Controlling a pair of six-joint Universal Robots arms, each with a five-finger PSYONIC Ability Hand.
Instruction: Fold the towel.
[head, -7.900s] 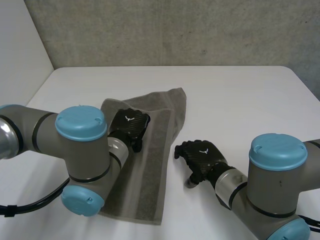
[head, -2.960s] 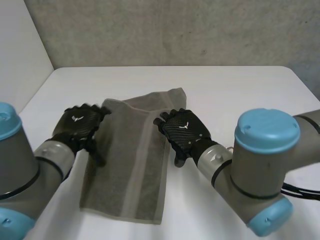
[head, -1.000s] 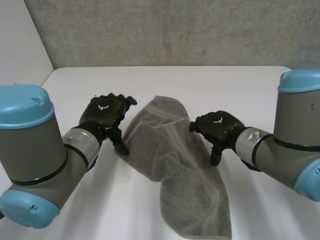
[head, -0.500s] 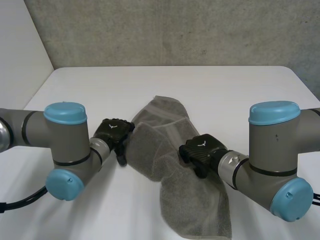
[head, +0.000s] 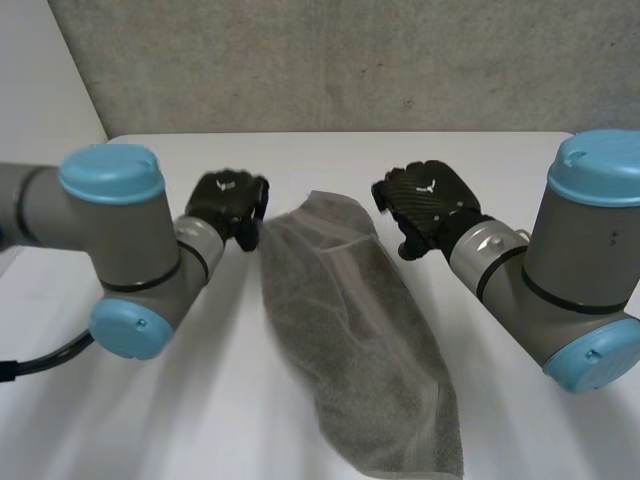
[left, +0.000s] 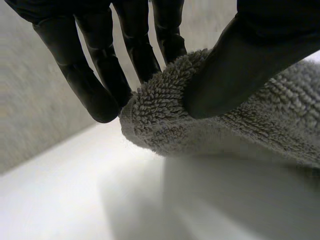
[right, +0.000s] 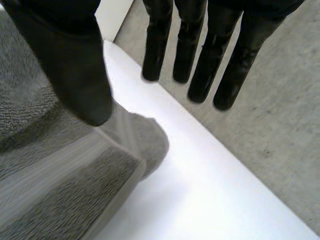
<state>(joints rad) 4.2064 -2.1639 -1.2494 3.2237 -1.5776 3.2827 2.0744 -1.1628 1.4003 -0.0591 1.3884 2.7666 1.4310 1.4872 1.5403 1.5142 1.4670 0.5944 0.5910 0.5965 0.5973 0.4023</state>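
Note:
The grey towel (head: 350, 320) lies bunched in a long strip down the middle of the white table (head: 180, 400), its far end raised a little. My left hand (head: 228, 200) is at the far left corner of that end. In the left wrist view its thumb (left: 240, 65) and fingers (left: 100, 85) pinch a rolled bit of the towel's edge (left: 160, 125). My right hand (head: 425, 195) hovers just right of the towel's far end. In the right wrist view its thumb (right: 75, 65) hangs over the towel (right: 50, 170), while its fingers (right: 210, 60) are straight and off the cloth.
A grey concrete wall (head: 350, 60) runs behind the table's far edge. Both grey arms with light-blue caps (head: 110, 170) (head: 600, 165) reach in from the near corners. Bare white table lies on either side of the towel.
My left hand has closed on the towel's far left corner and drawn it away from me. My right hand left the towel's middle and rose to its far right end. The towel lies straighter.

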